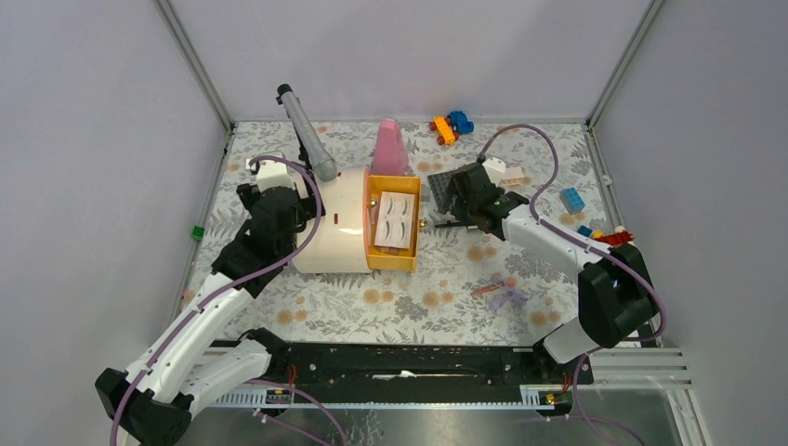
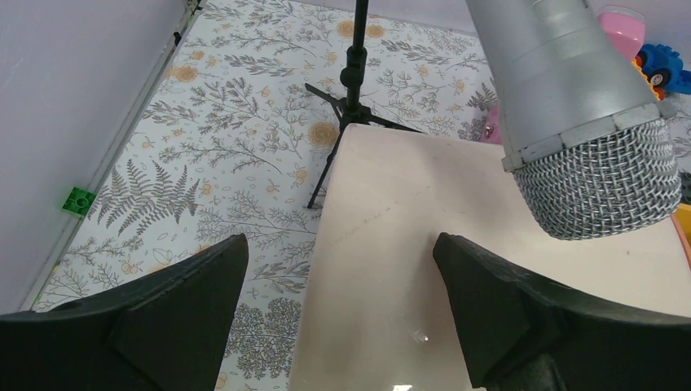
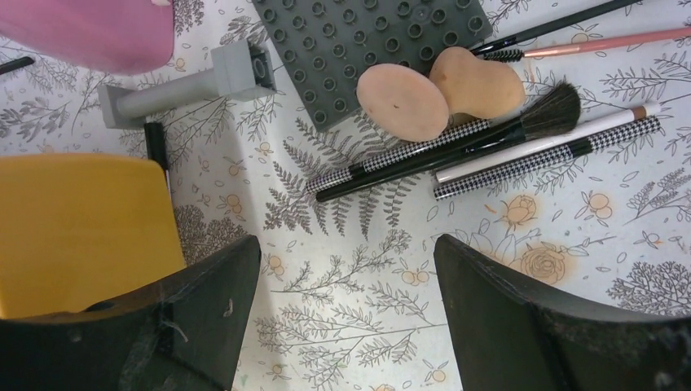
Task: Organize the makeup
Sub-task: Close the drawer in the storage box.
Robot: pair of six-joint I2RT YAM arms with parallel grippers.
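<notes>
Presently my left gripper (image 2: 341, 244) and right gripper (image 3: 349, 244) stand released; open desk (image 3: 358, 342) borders the yellow tray (image 1: 390, 263), which holds an eyelash card (image 1: 394, 221).

The floral-patterned table (image 1: 390, 307) carries a yellow bin (image 1: 393, 223), a dark grey studded plate (image 3: 367, 41), scattered toy bricks (image 1: 571, 199), and thin brushes (image 3: 456, 151) just beside the plate.
</notes>
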